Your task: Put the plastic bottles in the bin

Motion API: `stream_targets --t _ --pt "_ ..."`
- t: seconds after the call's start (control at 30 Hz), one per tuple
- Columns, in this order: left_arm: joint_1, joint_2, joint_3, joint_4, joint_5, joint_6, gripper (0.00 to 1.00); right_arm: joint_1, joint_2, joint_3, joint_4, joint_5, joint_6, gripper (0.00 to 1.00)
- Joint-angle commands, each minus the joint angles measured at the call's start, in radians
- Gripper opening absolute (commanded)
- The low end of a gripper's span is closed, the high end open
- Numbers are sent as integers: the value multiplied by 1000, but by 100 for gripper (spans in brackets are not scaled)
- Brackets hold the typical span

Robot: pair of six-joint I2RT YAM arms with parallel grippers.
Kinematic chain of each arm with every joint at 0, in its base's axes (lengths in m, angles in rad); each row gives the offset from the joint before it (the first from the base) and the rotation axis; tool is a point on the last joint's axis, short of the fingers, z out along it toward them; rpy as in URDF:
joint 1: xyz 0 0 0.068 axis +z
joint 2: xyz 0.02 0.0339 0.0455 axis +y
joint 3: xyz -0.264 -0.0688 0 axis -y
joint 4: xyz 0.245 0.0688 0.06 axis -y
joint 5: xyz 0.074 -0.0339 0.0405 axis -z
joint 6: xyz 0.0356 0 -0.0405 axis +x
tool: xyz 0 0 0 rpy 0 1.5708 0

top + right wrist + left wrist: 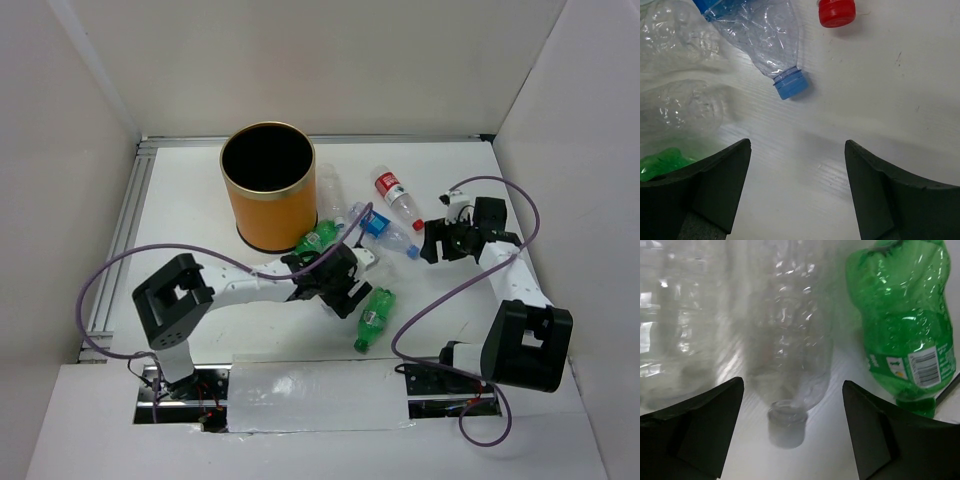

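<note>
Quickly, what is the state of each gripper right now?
Left gripper: open, a clear bottle between its jaws, not gripped.
Right gripper: open, holding nothing.

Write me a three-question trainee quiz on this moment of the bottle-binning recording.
1. True or false: in the top view, the tall orange cylindrical bin stands upright, left of the red-capped plastic bottle.
2. Which bottle lies ahead, between the open fingers of the left gripper? A) crumpled clear plastic bottle B) green bottle C) red-capped plastic bottle
3. Fill in: the right gripper is open and holds nothing; the bottle cap nearest its fingers is coloured ___.

Key: 1 true; 2 A; 3 blue.
</note>
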Motion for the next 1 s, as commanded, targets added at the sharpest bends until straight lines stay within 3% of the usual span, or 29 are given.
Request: stream_targets --t 0.0,0.1,0.17,0.23,0.27,0.3,0.33,0.4,0.5,0.53,0.57,0.67,0.83,0.97 --pt "-35 67 47 80 -3 36 93 -1 1 36 -26 -54 -31 82" --pt "-35 97 47 94 9 36 93 -1 1 45 -35 -76 -54 84" --pt "-35 114 56 110 18 36 87 -1 1 45 -54 -108 -69 84" --pt "-35 142 65 119 18 36 66 -1 1 54 -73 -132 -96 84" --pt "-35 142 65 119 28 36 54 -1 1 54 -86 -149 -123 80" --pt "-35 131 65 119 28 36 35 -1 1 65 -96 -193 -140 75" --pt "-46 98 78 105 28 36 29 -1 1 65 -118 -217 -155 60" --pt "-57 41 104 76 -6 25 16 -1 -20 65 -130 -281 -201 45" --pt "-66 -84 182 28 -61 25 15 -1 -59 38 -107 -327 -212 36" --pt "-66 -112 234 28 -84 40 15 -1 -59 37 -91 -327 -212 41" --pt "-52 -134 265 16 -109 40 15 -1 -71 24 -56 -338 -212 65" --pt "4 -198 372 5 -185 68 15 -1 -71 14 7 -350 -212 82" --pt "161 -272 443 76 -310 100 17 -1 -23 37 98 -340 -203 86" --pt "349 -255 466 139 -431 111 18 22 68 92 120 -340 -212 86"
